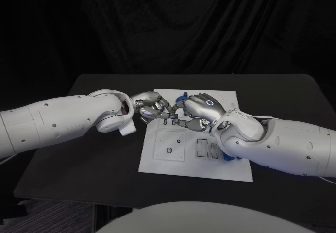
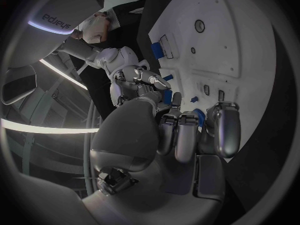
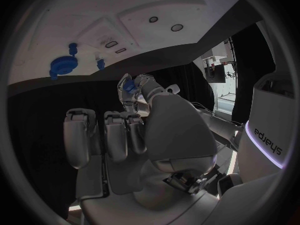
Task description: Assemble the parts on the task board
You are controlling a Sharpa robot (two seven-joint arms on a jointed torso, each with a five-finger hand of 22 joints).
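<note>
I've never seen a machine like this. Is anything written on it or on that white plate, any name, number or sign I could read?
"sharpa": on the white arm casing in the left wrist view, upside down.
"sharpa": on the white arm casing in the right wrist view, turned on its side.
Task board: no text that can be read.

The left hand (image 1: 149,108) and right hand (image 1: 198,109) look like polished, glossy metal. Beneath them the task board (image 1: 224,167) is smooth, matt white plastic, on a matt black table (image 1: 98,160). Beside the right hand, a blue gear-shaped part (image 3: 61,65) looks like plastic.
</note>
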